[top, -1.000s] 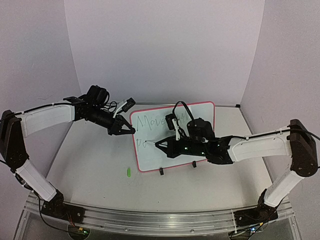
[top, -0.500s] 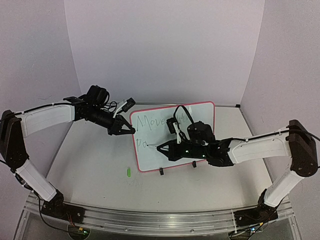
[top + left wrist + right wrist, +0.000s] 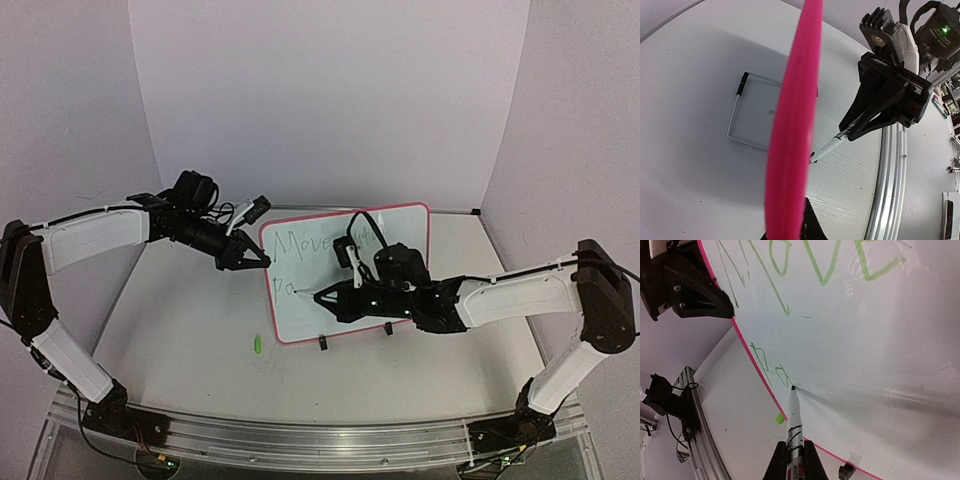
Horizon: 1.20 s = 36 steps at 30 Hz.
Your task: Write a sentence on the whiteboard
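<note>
We see the right end effector (image 3: 330,292) clenched on a marker (image 3: 795,425), whose tip touches the whiteboard (image 3: 310,322) on its lower left part. The tip sits just right of the last green letter of the second line of the sentence (image 3: 772,372). The first line, reading "Move", runs above the tip and slants across the top of the board.

The left end effector (image 3: 255,260) is clenched on the board's left edge, level with the start of the first line, and the pink frame runs blurred through its wrist view.

Compared with a second ago, the marker tip has moved a little to the right along the second line, finishing its last letter. The left arm has not shifted.

To the right of the tip the lower board is bare white, though the right arm lies in front of its lower right part. The board stands on black feet (image 3: 323,344) mid-table (image 3: 180,330), a wire stand (image 3: 747,110) behind it. A small green cap (image 3: 256,344) lies near the bottom left corner.
</note>
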Motion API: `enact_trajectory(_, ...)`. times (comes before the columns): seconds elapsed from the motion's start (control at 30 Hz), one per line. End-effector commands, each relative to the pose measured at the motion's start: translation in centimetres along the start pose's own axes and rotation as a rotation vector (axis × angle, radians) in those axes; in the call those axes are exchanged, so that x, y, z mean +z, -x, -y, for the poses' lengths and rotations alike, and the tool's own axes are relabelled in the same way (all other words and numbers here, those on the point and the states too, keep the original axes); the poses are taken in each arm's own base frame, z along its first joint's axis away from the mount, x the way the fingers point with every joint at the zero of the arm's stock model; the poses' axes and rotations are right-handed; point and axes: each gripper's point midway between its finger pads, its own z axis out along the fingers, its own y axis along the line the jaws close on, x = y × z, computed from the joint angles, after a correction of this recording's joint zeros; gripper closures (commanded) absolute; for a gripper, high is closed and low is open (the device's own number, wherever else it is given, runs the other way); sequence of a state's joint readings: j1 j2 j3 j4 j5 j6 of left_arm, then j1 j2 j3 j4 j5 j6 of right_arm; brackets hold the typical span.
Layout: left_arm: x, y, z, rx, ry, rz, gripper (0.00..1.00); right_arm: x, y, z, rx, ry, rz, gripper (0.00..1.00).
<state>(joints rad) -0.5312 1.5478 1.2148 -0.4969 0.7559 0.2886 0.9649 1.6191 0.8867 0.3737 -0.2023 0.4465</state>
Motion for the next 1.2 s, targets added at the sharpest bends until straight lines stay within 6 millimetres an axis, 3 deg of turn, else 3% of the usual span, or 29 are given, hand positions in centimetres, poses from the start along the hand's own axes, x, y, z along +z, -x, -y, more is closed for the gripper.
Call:
enact_trajectory(0.0,0.2,-0.8,-0.8,0.022,0.053,-0.032,1.0,0.1,0.2,1.1,0.006,-0.056,0.011,1.0)
enact_trajectory(0.3,0.1,-0.8,-0.8,0.022,0.054,-0.031,1.0,-1.1,1.4,0.5,-0.007,-0.051,0.048,1.0)
enact_trajectory(0.57,0.2,-0.8,-0.8,0.022,0.052,-0.031,1.0,-3.3,3.7,-1.8,-0.019,0.034,0.124,1.0)
enact_trajectory(1.17,0.2,-0.8,-0.8,0.021,0.053,-0.032,1.0,-1.5,3.6,-0.2,0.008,-0.024,0.117,1.0)
